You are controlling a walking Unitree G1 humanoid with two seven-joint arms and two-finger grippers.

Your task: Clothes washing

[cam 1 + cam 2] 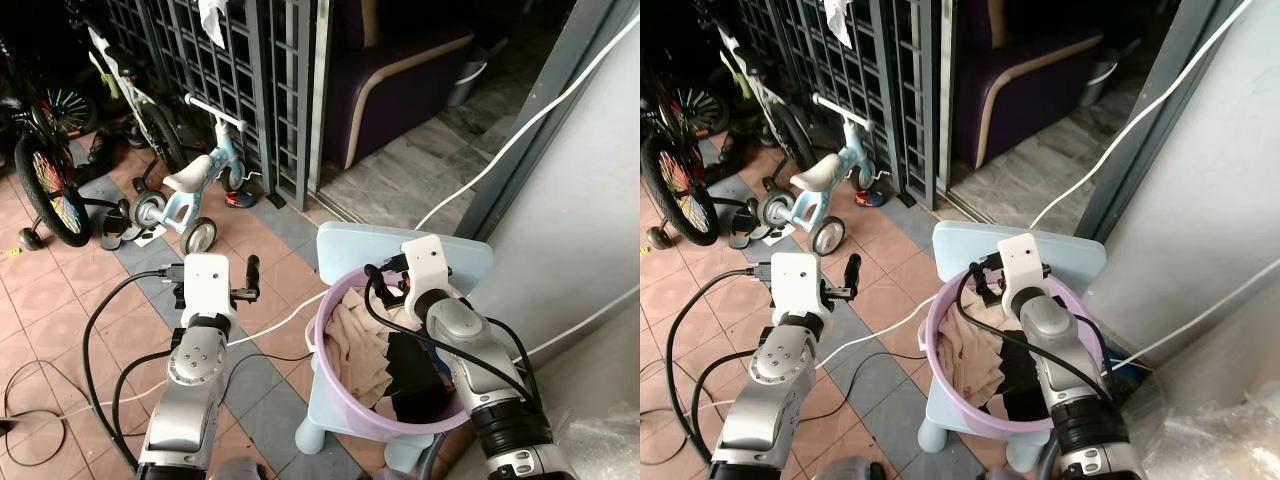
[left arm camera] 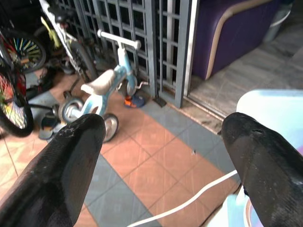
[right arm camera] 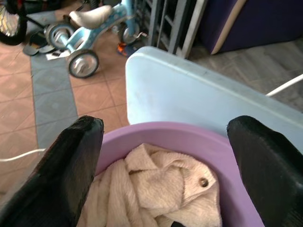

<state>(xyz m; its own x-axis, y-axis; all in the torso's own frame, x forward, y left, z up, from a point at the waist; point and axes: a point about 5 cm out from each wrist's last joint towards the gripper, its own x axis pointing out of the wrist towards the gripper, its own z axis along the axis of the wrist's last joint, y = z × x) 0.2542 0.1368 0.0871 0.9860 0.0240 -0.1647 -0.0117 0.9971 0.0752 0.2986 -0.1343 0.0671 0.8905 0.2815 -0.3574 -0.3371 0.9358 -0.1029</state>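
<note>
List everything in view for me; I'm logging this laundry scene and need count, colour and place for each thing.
Basin: one, purple, on the chair.
Clothes: a heap, beige and black, in the basin.
Chair: one, pale blue, on the tiled floor.
Balance bike: one, pale blue, by the grille.
Bicycles: two, one black with coloured spokes, one white-framed, far left.
Grille: one, grey, behind the bikes.
Sofa: one, purple, past the doorway.
Cable: one, white, along the wall.
Left gripper: open, above the floor.
Right gripper: open, above the basin.
</note>
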